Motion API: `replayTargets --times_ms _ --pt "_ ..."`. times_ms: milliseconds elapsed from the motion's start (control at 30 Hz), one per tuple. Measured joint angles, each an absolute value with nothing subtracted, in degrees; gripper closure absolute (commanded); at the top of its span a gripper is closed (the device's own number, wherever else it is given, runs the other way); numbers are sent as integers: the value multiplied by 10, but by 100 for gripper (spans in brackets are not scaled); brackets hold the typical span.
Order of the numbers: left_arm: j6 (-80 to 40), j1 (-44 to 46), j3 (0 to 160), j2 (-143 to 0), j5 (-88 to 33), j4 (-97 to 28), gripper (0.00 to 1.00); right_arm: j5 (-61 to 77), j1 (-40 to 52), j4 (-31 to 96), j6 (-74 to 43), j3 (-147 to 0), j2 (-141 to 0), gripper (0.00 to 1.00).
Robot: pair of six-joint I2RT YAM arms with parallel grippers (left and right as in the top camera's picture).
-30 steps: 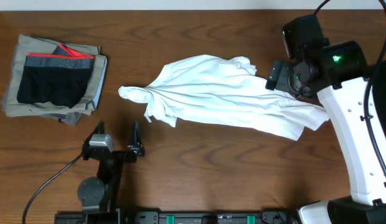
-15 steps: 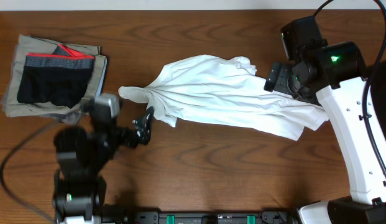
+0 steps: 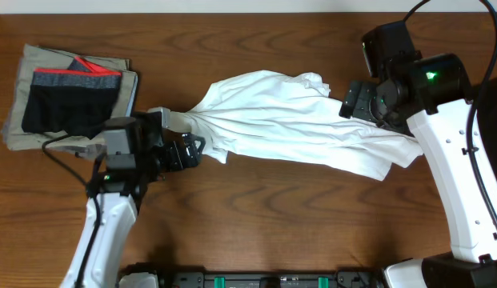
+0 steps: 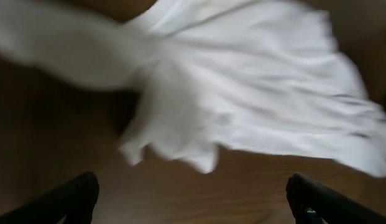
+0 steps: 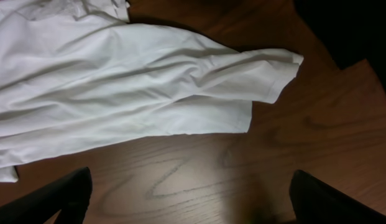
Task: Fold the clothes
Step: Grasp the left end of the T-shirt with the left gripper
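Left gripper (image 3: 192,148) wide open, empty. Overhead: at the bunched left end of the white T-shirt (image 3: 296,120); touching or just short, can't tell. Right gripper (image 3: 346,102) wide open too, empty, over the shirt's upper right edge. T-shirt crumpled in a long diagonal across the middle of the table (image 3: 272,224), not spread, no fold made. Folded pile (image 3: 16,132) far left, close to the shirt.

Left wrist: blurred. Left fingers (image 4: 78,196) spread at the lower corners, only wood between; ragged shirt end just ahead.

Right wrist: right fingers (image 5: 68,196) spread, bare wood between; sleeve (image 5: 270,71) and side edge just ahead.

Step in hand, by the look: the grab at each end, before flattening. Next: down onto the cloth edges, pinch each side, pull apart to spread flat. Thin cloth, so likely to bunch or slip.
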State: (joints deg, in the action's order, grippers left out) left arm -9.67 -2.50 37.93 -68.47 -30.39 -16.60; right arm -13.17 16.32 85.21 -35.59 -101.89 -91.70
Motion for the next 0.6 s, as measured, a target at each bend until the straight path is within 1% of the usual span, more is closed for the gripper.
replayTargets --times_ms 233,400,600 --pt "-105 12 380 -752 -197 -168 2 -130 163 833 -356 -1019 -917 1" --pt "-105 40 383 -785 -150 -136 2 -130 163 830 -356 -1019 -917 1" --pt "-105 43 386 -824 -125 -88 1 -128 163 832 -356 -1019 -917 1"
